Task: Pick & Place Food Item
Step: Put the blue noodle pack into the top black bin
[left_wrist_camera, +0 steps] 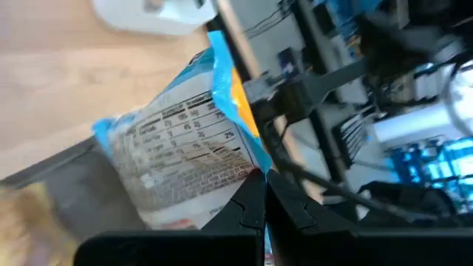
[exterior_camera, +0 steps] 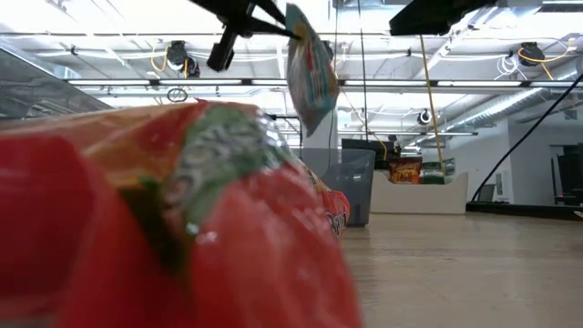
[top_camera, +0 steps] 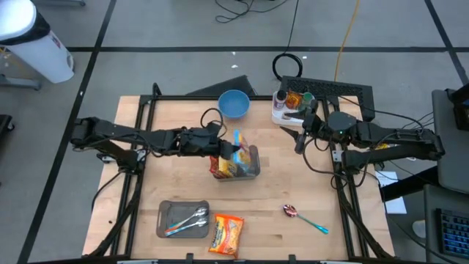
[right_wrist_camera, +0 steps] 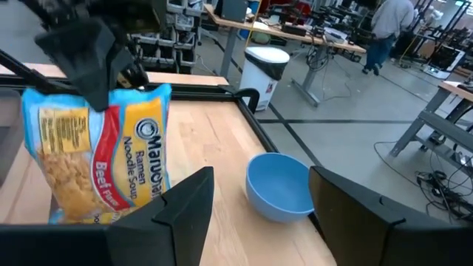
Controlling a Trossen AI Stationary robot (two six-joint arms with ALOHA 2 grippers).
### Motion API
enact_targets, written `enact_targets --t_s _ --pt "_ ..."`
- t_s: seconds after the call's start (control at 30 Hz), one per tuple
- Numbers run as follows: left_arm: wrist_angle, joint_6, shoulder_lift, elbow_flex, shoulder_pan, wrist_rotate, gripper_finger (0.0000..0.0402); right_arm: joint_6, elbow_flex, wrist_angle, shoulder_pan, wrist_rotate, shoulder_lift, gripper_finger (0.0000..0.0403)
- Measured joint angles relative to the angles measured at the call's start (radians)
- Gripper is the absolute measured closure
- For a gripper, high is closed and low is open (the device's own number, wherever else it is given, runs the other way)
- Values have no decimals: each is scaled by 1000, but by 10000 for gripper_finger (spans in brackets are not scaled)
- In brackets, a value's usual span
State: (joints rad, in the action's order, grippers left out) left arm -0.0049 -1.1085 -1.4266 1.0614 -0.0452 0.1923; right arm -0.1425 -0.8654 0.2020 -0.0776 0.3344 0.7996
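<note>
**A:** Where does your left gripper stand?

**B:** Its fingers are clamped tight on the top edge of a ramen noodle packet, which hangs straight down from them. Directly beneath the packet sits the clear bin, with other orange snack bags already in it. You are mid-carry, I judge: the pick is done and the place is not.

**A:** And the next move?

**B:** Probably you lower that gripper until the packet's bottom clears the bin's wall, then let go. The packet is plump and stiff, so it could catch on the rim or on the bags below; come down squarely over the opening.

**A:** The right gripper?

**B:** It waits well off to the side, jaws spread and holding nothing. A blue bowl lies just ahead of it on the wood.

**A:** What else is on the table?

**B:** It is a pale wooden top in a black frame. Well apart from your left gripper lie a plastic tray of cutlery, another snack bag beside it, and a spoon. Beyond is an open workshop with desks, a white bin and a person far off.
</note>
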Motion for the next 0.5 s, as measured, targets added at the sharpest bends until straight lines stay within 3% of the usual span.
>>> enact_targets --t_s 0.5 --pt "40 -4 6 -114 0 -64 400 27 0 -14 0 0 77 187"
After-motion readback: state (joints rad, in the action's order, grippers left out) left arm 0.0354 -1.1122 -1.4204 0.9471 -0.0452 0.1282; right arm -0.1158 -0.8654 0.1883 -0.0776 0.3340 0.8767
